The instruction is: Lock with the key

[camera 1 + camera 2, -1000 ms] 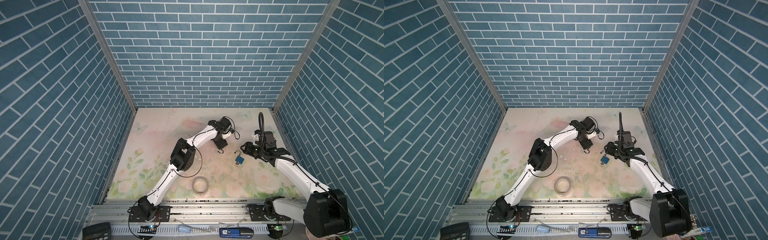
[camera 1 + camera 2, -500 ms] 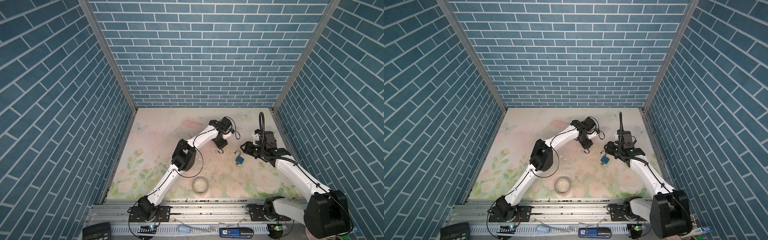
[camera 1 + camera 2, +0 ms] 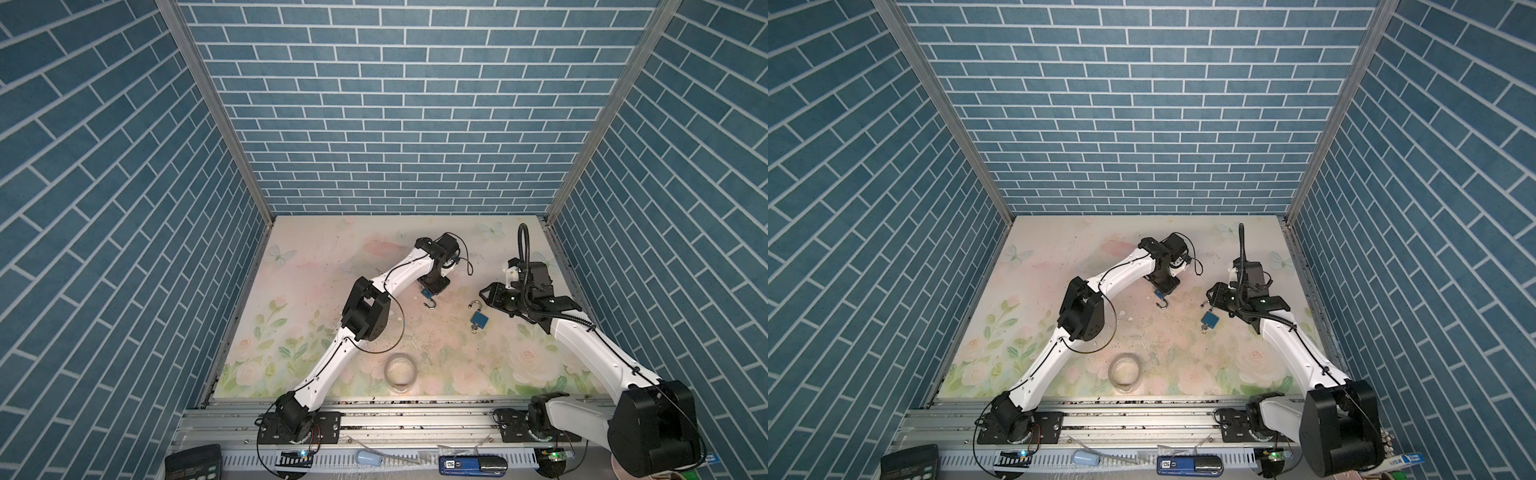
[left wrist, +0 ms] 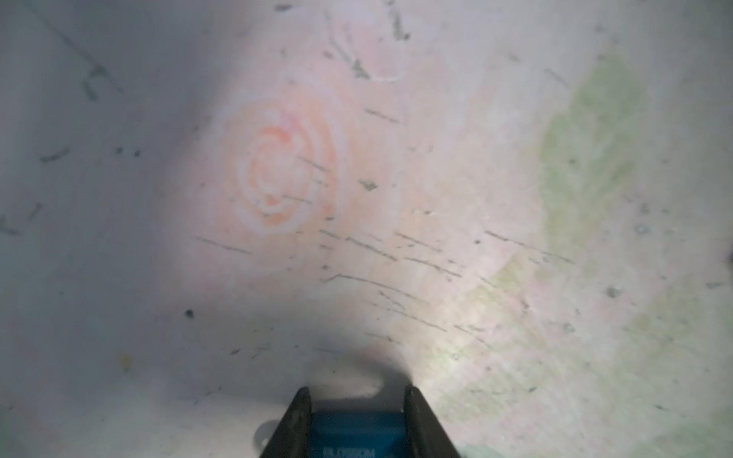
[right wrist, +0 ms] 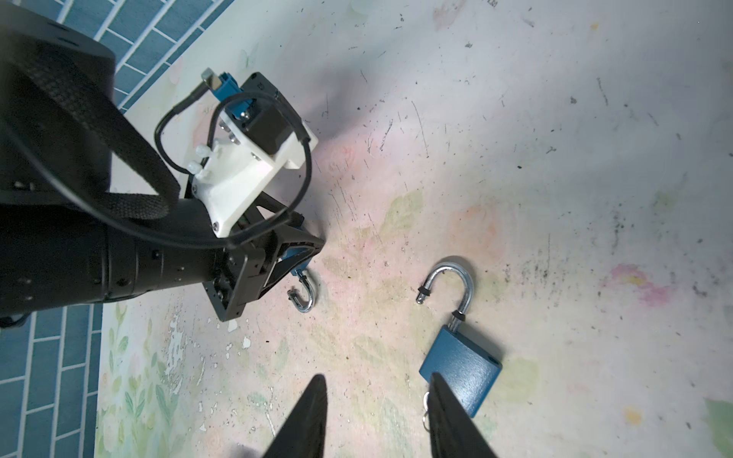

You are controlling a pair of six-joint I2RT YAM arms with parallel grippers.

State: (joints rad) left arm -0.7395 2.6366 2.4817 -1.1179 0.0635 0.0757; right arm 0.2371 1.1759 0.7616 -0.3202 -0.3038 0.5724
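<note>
My left gripper (image 4: 357, 390) is shut on a small blue padlock (image 4: 355, 434), whose body fills the gap between the two fingers. In both top views that padlock (image 3: 427, 293) rests low on the floral table with its open shackle (image 3: 430, 306) sticking out toward the front. A larger blue padlock (image 5: 460, 372) lies flat further right, shackle (image 5: 456, 283) swung open, with the key (image 3: 474, 329) and its ring (image 5: 425, 410) at its bottom end. My right gripper (image 5: 377, 376) hangs open over bare table, one finger beside that padlock's body.
A roll of clear tape (image 3: 401, 374) lies near the front of the table. The metal rail (image 3: 415, 419) with both arm bases runs along the front edge. Blue brick walls close in the back and both sides.
The left gripper's jaws have closed onto the small padlock. The left gripper has shifted slightly left; the right arm and the larger padlock have stayed where they were.
</note>
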